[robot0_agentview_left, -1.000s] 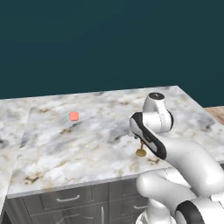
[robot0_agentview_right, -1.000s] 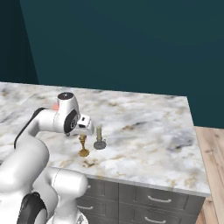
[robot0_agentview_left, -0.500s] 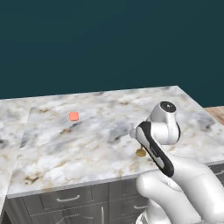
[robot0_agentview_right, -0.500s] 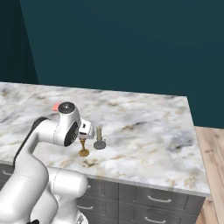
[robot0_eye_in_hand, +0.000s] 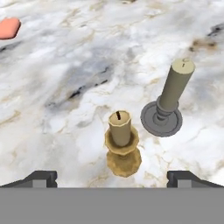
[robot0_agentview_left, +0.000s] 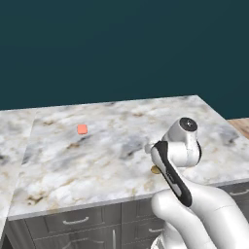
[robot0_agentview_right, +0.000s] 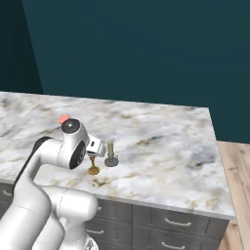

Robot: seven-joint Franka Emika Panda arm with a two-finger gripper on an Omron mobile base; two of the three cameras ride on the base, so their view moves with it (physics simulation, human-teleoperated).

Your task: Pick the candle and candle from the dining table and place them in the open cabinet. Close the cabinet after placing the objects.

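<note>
The arm has dipped lower toward the table (robot0_agentview_left: pixel 97 160) over the last second, bringing the hand (robot0_eye_in_hand: pixel 112 177), fingers spread wide and empty, just above the brass candle (robot0_eye_in_hand: pixel 122 144) beside the grey candle (robot0_eye_in_hand: pixel 168 103), so a grasp looks imminent.

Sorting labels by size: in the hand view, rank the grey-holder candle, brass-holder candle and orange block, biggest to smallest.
1-2. Grey-holder candle and brass-holder candle look alike; the brass one is nearer, so unsure.
3. Orange block, partly cropped and farther.
</note>
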